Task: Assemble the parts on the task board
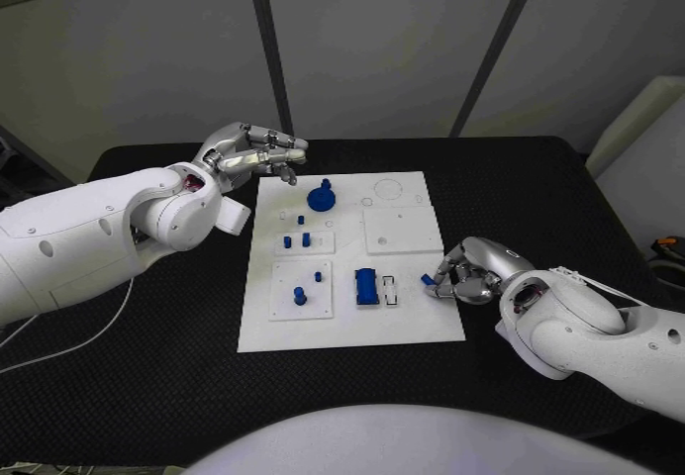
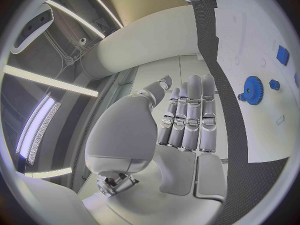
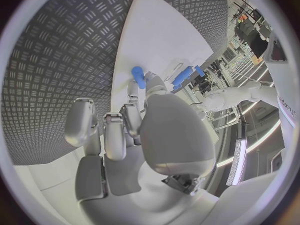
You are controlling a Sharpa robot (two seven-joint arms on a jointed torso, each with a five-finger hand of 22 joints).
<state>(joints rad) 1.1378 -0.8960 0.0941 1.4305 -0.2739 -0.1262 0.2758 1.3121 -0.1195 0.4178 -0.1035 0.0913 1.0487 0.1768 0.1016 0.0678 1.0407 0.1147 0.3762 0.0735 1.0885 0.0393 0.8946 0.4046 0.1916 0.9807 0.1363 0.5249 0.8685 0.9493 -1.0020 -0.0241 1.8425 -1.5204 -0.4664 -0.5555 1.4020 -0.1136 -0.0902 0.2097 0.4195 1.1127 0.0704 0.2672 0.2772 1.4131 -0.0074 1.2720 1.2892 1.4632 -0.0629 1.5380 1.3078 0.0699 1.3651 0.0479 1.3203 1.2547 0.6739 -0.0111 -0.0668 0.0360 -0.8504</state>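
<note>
1. The counter [image 1: 171,396] is black and carries the white task board [image 1: 407,327] in its middle. No brand, label or writing on either can be read from here.
2. The left robot hand [image 1: 254,153] hovers over the far left corner of the board. Its fingers are mostly straight and nothing is between them, so it is idle. It is best to keep it there, away from the work.
3. The blue gear [image 1: 323,197] stands on the far part of the board, near that hand.
4. The blue block [image 1: 367,287] sits in its slot in the near part of the board.
5. The right robot hand [image 1: 464,277] hovers at the near right edge of the board and pinches a small blue peg [image 3: 138,77] in its fingertips.
6. I judge the step is to seat this peg. The hand should hold it upright, bring it straight above its hole and press down slowly, without tilt.
</note>
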